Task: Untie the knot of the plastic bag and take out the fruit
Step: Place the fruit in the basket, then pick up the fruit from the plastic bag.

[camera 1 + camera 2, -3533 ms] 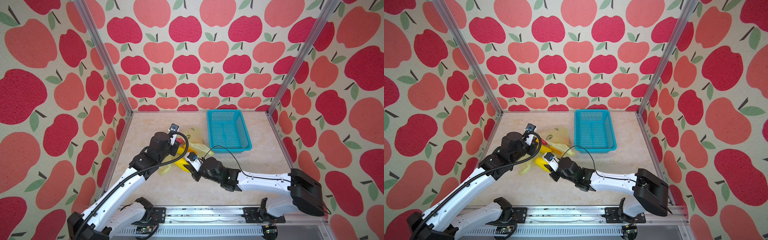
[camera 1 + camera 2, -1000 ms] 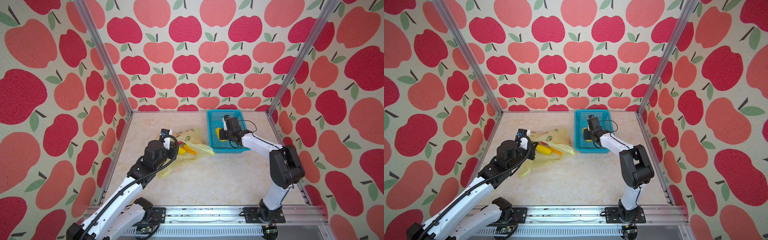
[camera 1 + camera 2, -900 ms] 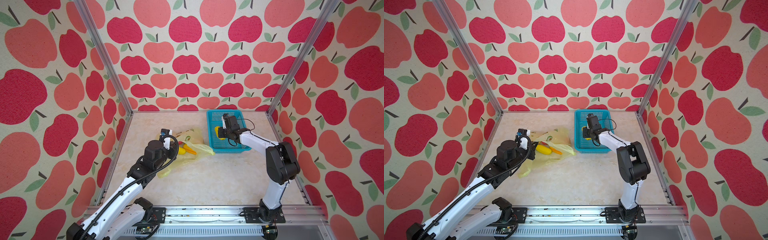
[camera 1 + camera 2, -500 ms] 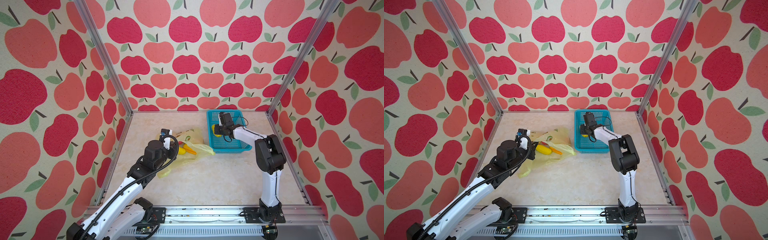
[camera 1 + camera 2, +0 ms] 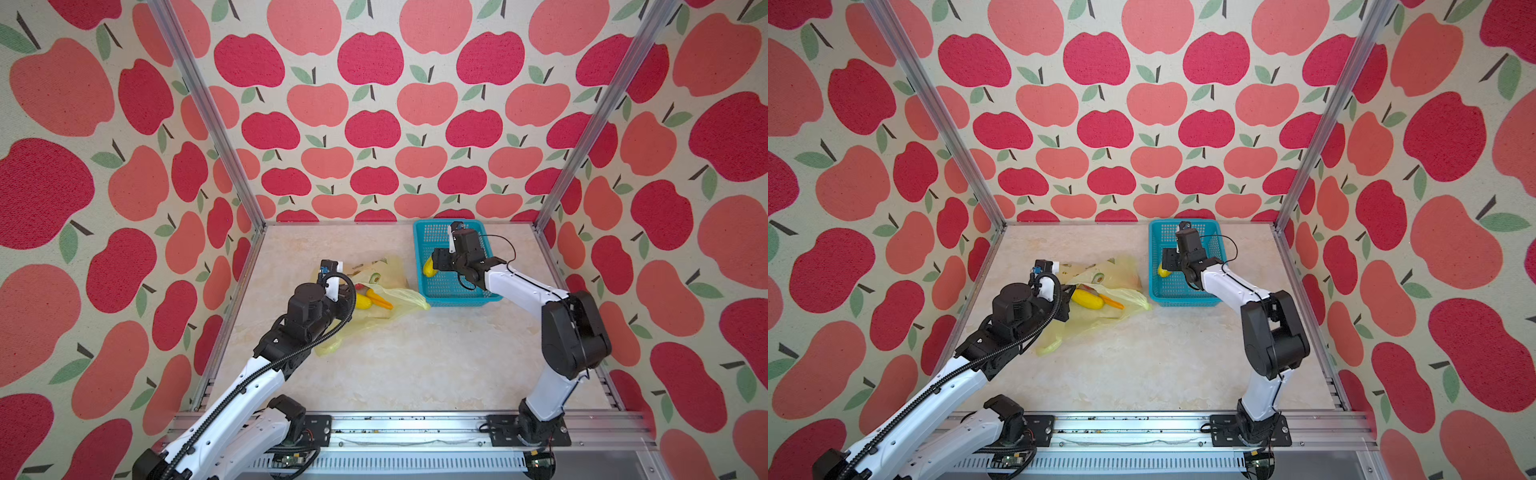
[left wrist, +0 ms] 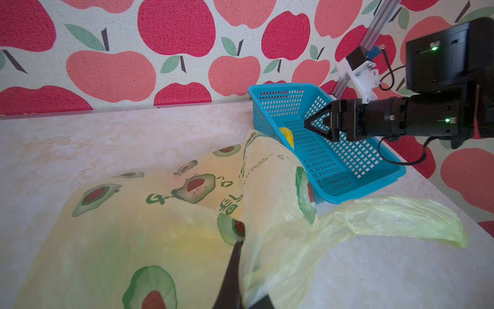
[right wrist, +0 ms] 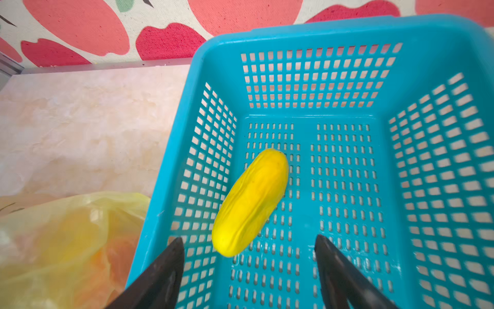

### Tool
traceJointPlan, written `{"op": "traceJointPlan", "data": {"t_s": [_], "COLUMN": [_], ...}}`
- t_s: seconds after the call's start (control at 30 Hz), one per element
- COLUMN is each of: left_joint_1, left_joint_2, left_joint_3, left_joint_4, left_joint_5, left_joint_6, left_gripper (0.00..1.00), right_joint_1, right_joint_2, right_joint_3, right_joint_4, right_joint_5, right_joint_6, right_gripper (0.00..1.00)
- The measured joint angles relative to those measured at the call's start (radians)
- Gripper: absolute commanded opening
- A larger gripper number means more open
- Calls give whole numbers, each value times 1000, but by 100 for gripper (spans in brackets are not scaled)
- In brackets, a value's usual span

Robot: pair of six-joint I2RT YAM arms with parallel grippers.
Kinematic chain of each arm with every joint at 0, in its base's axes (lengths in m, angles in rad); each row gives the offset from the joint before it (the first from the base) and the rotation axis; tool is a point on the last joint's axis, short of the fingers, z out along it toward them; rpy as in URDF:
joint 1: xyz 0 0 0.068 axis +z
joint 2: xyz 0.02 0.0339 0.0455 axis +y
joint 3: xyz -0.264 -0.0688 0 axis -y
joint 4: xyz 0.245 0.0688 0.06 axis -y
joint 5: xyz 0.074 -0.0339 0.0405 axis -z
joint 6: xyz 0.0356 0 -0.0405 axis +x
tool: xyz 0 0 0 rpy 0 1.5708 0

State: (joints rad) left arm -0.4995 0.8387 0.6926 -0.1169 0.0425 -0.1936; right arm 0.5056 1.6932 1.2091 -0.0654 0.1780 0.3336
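Note:
The yellow-green plastic bag (image 5: 376,322) (image 5: 1100,318) (image 6: 160,214) lies at the table's middle left with its mouth open. A yellow fruit (image 5: 362,302) (image 5: 1087,300) and an orange one (image 5: 380,300) (image 5: 1112,302) show inside it. No knot is in view, and a handle loop (image 6: 401,219) lies loose. My left gripper (image 6: 238,242) (image 5: 1067,299) is shut on the bag's film. My right gripper (image 7: 248,238) (image 5: 436,259) (image 6: 307,124) hangs open inside the teal basket. Just ahead of its fingertips, a long yellow fruit (image 7: 251,203) (image 5: 428,267) (image 5: 1163,272) lies free on the basket floor.
The teal mesh basket (image 5: 457,301) (image 5: 1183,302) (image 6: 361,192) (image 7: 320,26) stands at the back right, its near left corner touching the bag. Apple-print walls and metal corner posts (image 5: 598,120) close in three sides. Bare marble table (image 5: 415,365) spreads in front.
My right gripper has opened over the basket and let go of the long yellow fruit, which now lies on the basket floor. The left gripper has turned and come down a little, still holding the bag.

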Motion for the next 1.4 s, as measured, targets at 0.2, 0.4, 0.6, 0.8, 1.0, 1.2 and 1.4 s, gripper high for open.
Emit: {"op": "traceJointPlan", "data": {"t_s": [0.2,0.4,0.6,0.8,1.0,1.2,1.4], "left_joint_1": [1,5,14,18,21,21,39], "left_joint_2": [0,1,33,37,42,32,24], "left_joint_3": [0,-6,-6,-6,-6,-6,-10], "left_joint_4": [3,10,18,19,19,21,20], "left_joint_5": [0,0,0,0,0,-1,-26], "left_joint_6": [0,0,0,0,0,0,0], "left_gripper": [0,0,0,0,0,0,0], "right_joint_1": [128,298,457,687,798,797,776], "right_joint_2": [-323,-629,-735,-591,-321,-127,-19], "right_joint_3": [-172,-346,-408,-406,-341,-275,-222], "right_joint_4": [35,92,147,267,343,404,454], "right_joint_5": [90,183,209,204,154,116,110], "right_joint_6": [-73,-190,-278,-394,-421,-381,-331], "right_gripper": [79,73,67,59,46,38,31]}}
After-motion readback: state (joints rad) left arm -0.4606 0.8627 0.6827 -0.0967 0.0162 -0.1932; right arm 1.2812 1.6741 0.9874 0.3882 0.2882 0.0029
